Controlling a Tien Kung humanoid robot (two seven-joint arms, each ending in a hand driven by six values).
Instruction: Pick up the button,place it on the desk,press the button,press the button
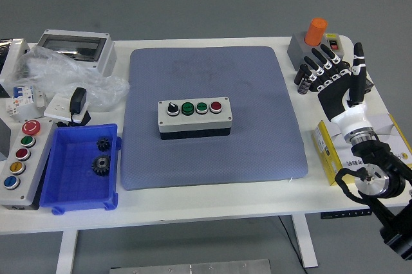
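My right robot hand (335, 81) hovers at the right end of the tabletop (212, 200), palm turned up toward me, four fingers fanned and the thumb standing apart on the right; it holds nothing. Just beyond my fingertips sits the grey button unit with the orange cap (315, 37), near the far right corner of the tabletop. I take this to be the button I am meant to pick up, and since it rests there untouched, with my fingers near it but not closed round it, I judge the pick-up not yet done. My left arm does not show in the view. On the blue mat (212, 116) in the middle stands a grey control box (195, 119) with a black selector knob and green, green and red buttons in a row on its top face; it could be the thing to press afterwards, though I cannot be sure which unit the task means. As far as I can judge, every step remains: closing on the button, setting it on the desk, and both presses. A yellow box (328, 152) lies under my wrist and needs clearing when I move.
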